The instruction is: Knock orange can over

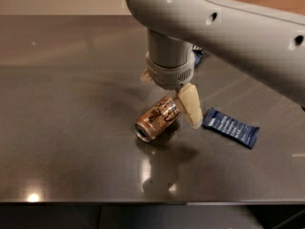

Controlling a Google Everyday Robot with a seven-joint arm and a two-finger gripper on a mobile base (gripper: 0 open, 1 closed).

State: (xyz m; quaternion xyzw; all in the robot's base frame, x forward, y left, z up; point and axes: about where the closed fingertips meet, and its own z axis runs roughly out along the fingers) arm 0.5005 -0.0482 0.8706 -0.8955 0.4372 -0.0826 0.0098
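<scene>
The orange can [157, 118] is coppery brown with dark markings. It lies on its side on the dark table [71, 128], its end facing the front left. My gripper [169, 100] hangs just above and behind it, under the big grey arm. The fingers are spread. One cream finger [190, 108] rests against the can's right end. The other finger shows only as a small tip [145, 75] at the back left. The can is not clamped between them.
A blue snack wrapper [231, 127] lies flat just right of the can and the finger. Another dark blue object [199, 56] peeks out behind the arm. The table's front edge [143, 203] runs along the bottom.
</scene>
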